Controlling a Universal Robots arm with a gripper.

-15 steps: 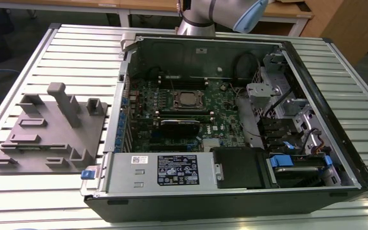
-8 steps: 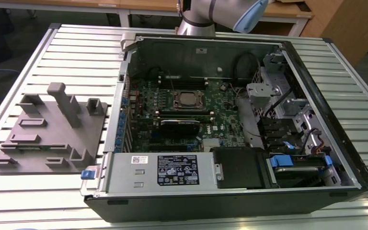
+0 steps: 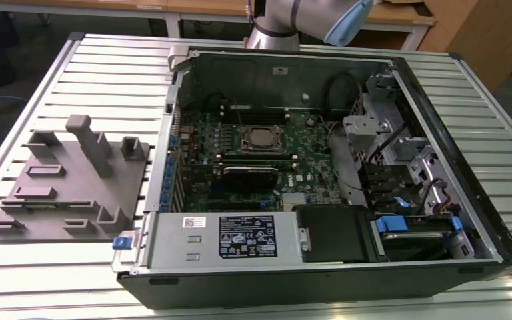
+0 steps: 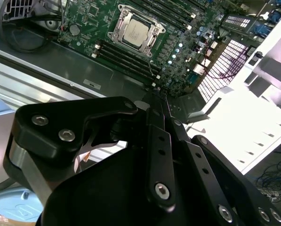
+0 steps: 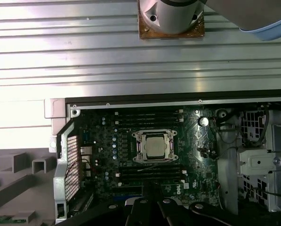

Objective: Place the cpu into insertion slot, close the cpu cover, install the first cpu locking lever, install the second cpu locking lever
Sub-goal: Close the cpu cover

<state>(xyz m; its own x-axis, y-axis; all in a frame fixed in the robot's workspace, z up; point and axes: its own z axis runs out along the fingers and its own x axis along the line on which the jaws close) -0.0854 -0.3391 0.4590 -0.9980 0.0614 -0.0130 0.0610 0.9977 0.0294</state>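
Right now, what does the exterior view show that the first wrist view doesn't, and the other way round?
The exterior view adds the power supply box with its white label and the blue plastic handles at the computer case's near end. The first wrist view adds the arm's mounting plate and the black gripper itself. Both share the green board, the cpu with the cpu cover lying flat around it, the grey fixture block and the slatted table.

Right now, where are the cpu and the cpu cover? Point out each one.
cpu [image 4: 135, 32]: second wrist view, centre of its silver-grey top.
cpu cover [image 5: 139, 147]: first wrist view, a side bar of the metal frame beside the cpu.
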